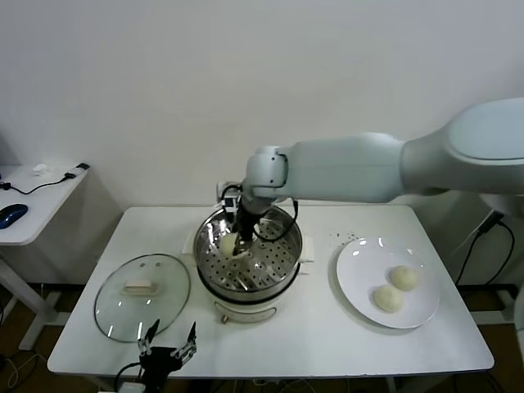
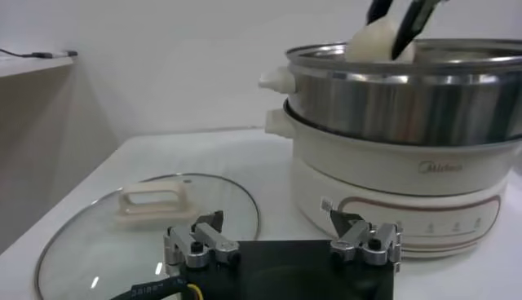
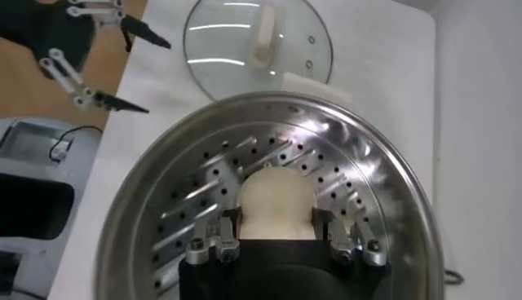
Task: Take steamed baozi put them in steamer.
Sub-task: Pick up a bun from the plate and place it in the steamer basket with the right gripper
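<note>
The steamer (image 1: pixel 270 274), a shiny steel pot with a perforated tray on a cream base, stands mid-table. My right gripper (image 1: pixel 236 241) reaches down into its left half and is shut on one cream-white baozi (image 1: pixel 228 243). In the right wrist view the fingers clamp both sides of the baozi (image 3: pixel 276 200) over the tray (image 3: pixel 196 196). In the left wrist view its top (image 2: pixel 369 41) shows above the steamer's rim (image 2: pixel 408 61). Two more baozi (image 1: pixel 403 277) (image 1: pixel 388 298) lie on the white plate (image 1: pixel 360 262) at the right. My left gripper (image 1: pixel 168 344) is parked open at the table's front edge.
The round glass lid (image 1: pixel 115 307) with a white handle lies flat left of the steamer, just beyond the left gripper; it also shows in the left wrist view (image 2: pixel 98 244) and the right wrist view (image 3: pixel 236 33). A side desk (image 1: pixel 33 196) with a mouse and cable stands far left.
</note>
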{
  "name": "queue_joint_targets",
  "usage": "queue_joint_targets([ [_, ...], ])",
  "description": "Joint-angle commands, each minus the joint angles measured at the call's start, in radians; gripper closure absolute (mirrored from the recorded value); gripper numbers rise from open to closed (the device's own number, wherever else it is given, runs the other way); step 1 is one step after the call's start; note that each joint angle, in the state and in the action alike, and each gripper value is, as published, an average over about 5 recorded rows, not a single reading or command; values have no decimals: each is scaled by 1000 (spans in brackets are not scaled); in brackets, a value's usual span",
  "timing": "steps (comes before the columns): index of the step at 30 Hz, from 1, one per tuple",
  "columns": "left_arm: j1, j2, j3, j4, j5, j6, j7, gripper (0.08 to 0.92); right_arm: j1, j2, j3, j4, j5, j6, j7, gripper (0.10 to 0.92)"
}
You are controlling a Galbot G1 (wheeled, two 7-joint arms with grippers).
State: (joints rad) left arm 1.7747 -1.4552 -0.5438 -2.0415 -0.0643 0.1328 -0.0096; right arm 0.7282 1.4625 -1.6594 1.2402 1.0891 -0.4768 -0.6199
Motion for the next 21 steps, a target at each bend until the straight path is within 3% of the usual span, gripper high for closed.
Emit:
queue_joint_targets([
  [1, -2, 0, 1, 5, -1, -1, 0, 177, -138, 99, 37, -153, -27, -11, 35, 440],
  [6, -9, -1, 2, 7, -3, 2, 0, 177, -138, 91, 33, -150, -46, 0, 21, 415],
  [13, -9, -2, 5, 6, -3, 3, 0, 177, -60, 24, 33, -93, -49, 81, -54, 245],
  [21, -4, 0, 2, 1, -7, 0, 0, 177, 191, -256, -40, 36, -71, 233, -272, 203],
])
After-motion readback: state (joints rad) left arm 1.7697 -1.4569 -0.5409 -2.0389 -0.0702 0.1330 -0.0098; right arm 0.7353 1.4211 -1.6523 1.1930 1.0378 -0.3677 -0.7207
